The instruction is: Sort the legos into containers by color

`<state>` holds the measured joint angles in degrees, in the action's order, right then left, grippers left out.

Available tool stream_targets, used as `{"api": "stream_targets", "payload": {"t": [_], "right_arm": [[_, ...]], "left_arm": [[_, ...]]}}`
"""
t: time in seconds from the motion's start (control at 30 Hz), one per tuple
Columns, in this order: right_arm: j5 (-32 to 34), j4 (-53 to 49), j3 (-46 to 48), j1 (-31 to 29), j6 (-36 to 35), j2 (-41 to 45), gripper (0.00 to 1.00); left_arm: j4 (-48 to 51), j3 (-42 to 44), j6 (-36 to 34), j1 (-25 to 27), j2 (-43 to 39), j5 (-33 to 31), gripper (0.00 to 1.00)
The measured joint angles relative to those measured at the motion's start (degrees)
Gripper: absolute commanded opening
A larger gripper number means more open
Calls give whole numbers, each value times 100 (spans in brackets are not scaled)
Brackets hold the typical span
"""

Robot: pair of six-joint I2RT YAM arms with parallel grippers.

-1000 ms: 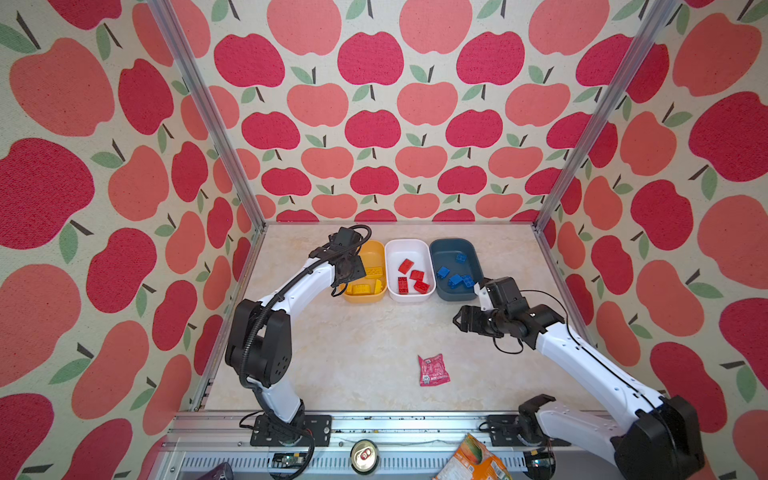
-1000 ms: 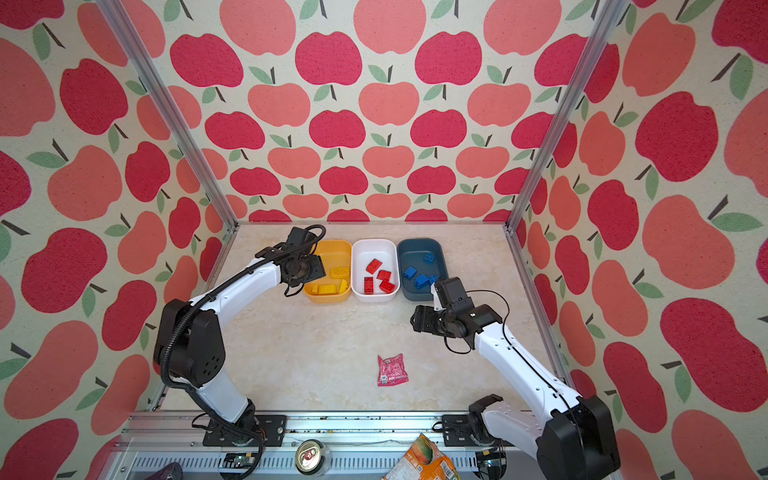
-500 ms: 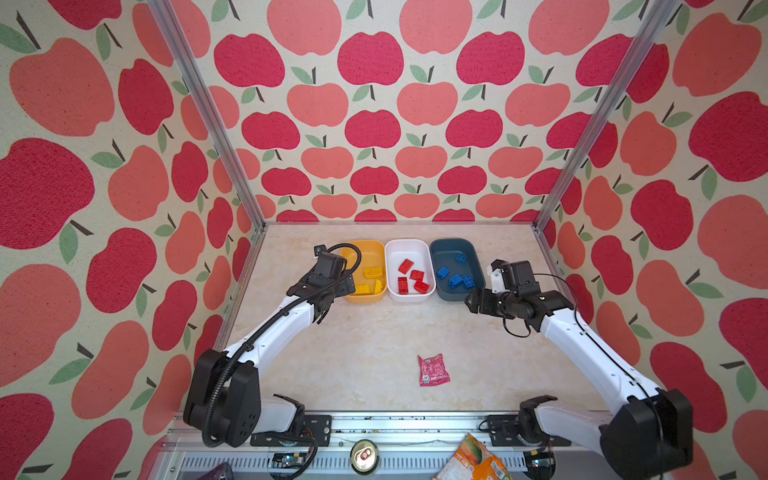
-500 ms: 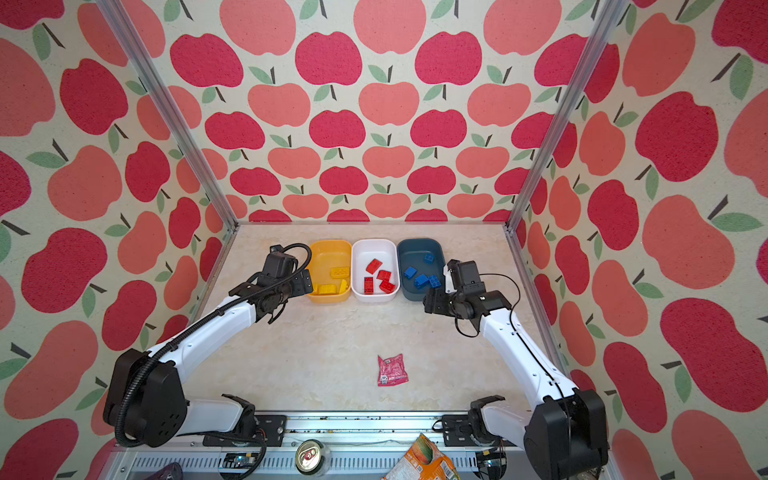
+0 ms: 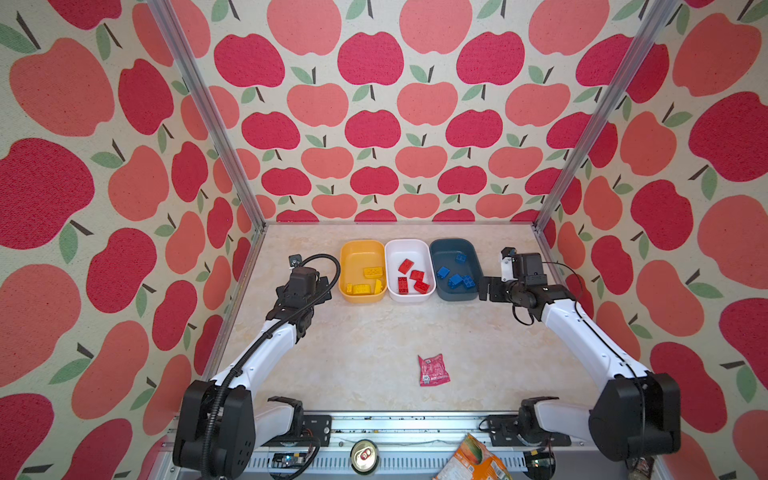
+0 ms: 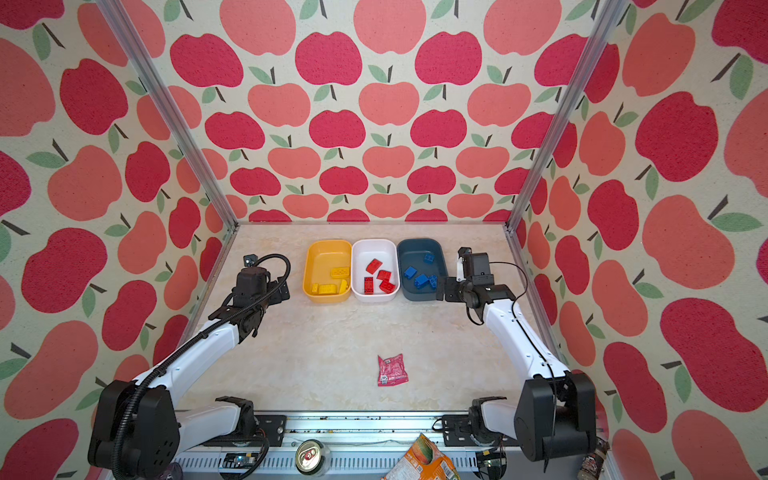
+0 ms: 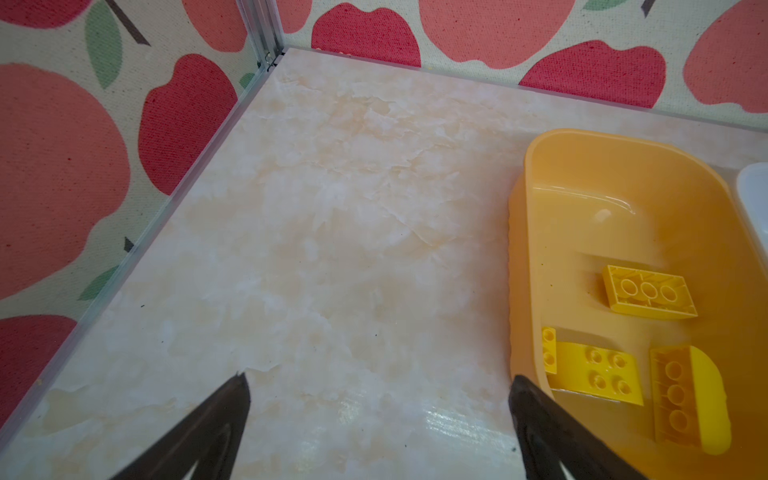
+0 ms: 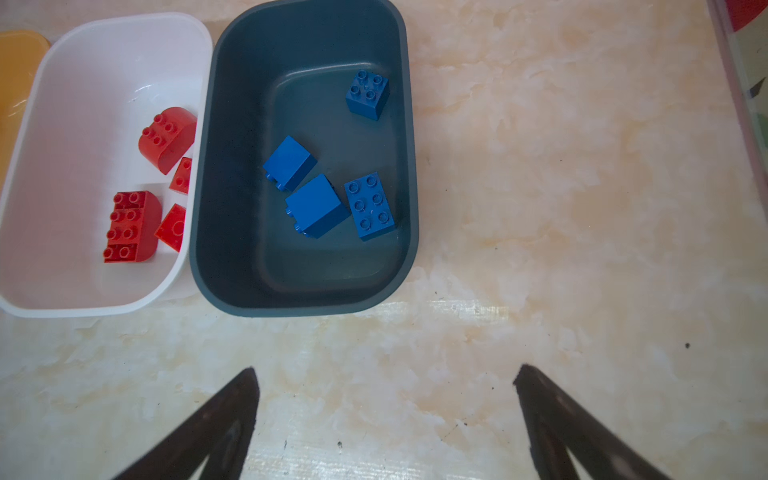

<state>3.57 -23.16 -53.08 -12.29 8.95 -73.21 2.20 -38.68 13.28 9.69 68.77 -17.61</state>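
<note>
Three containers stand in a row at the back of the table: a yellow-orange bin (image 5: 360, 254), a white bin (image 5: 409, 251) and a dark blue-grey bin (image 5: 448, 252). Yellow legos (image 7: 648, 297) lie in the yellow bin (image 7: 582, 216), several red legos (image 8: 131, 226) in the white bin (image 8: 83, 83), and several blue legos (image 8: 318, 205) in the blue-grey bin (image 8: 307, 50). My left gripper (image 7: 378, 386) hangs open and empty over bare table, just left of the yellow bin. My right gripper (image 8: 384, 378) is open and empty, beside the blue-grey bin's front right corner.
A crinkled pink snack packet (image 5: 433, 370) lies on the table towards the front, right of centre. A drink can (image 5: 364, 456) and an orange bag (image 5: 473, 461) sit at the front rail. Apple-patterned walls with metal posts close in three sides.
The left gripper has drawn back from over the yellow bin to its left side. The right gripper has moved back and right, beside the blue-grey bin. Both jaws have opened wider.
</note>
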Motion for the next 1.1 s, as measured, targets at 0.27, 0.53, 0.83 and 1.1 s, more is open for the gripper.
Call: {"api": "stream_targets", "payload": {"t": [0.27, 0.53, 0.83, 1.1], "right_arm": [[605, 1504, 625, 105, -901, -310, 99], [533, 3460, 1561, 310, -1353, -850, 99], [214, 5263, 2236, 564, -1517, -1119, 99], [11, 6004, 2369, 673, -1513, -1381, 99]], "left_arm": [[-1191, 693, -339, -601, 0, 22, 98], [-2745, 1309, -579, -935, 378, 39, 96], [-4295, 1768, -986, -946, 949, 2, 95], [-5368, 1827, -1193, -957, 1884, -13, 94]]}}
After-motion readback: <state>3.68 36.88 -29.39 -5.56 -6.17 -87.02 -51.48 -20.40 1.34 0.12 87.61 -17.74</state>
